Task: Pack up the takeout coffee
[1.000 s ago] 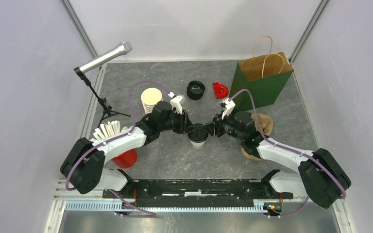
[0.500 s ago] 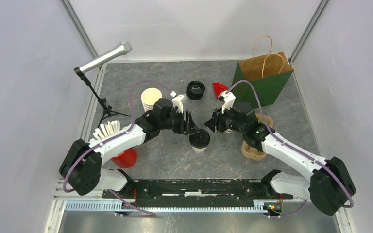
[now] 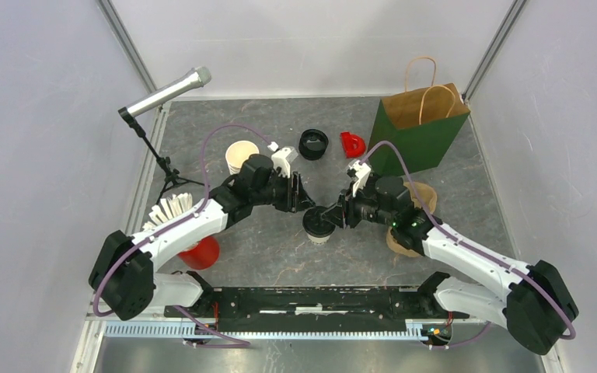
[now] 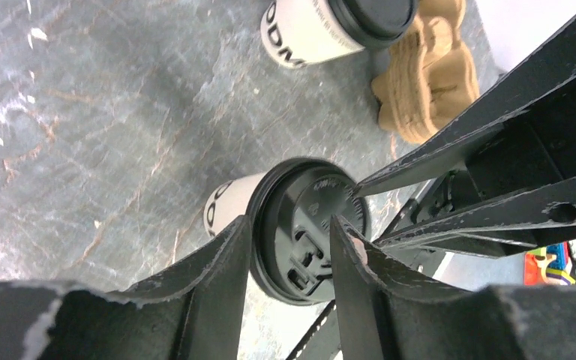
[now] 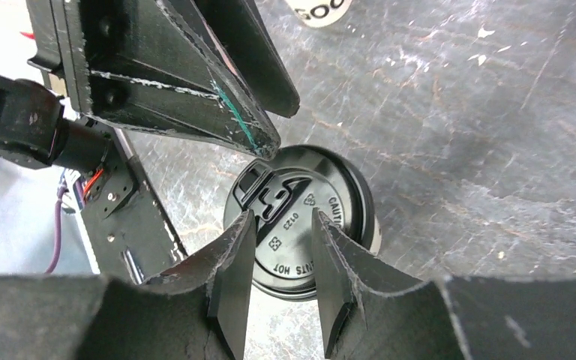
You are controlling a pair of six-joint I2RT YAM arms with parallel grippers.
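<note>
The left gripper (image 3: 305, 205) is held part-open and empty, its tips set over the tapered paper cup (image 3: 316, 230) at table centre. The right gripper (image 3: 333, 217), drawn back a moment ago, is returned to the glossy, embossed black lid (image 5: 341, 196), likewise unclenched. Lid seating is judged unfinished. The moulded pulp carrier (image 3: 401, 244) is left waiting, right.

Bright, even light from above; shadows faint and soft.
The overhead view is sharp across the table (image 3: 280, 256). In the wrist views the left hand (image 4: 289, 225) and right hand (image 5: 282, 217) loom dark and slightly soft at the bottom edge; the black lid (image 5: 345, 225) is crisp, faintly glossy.
</note>
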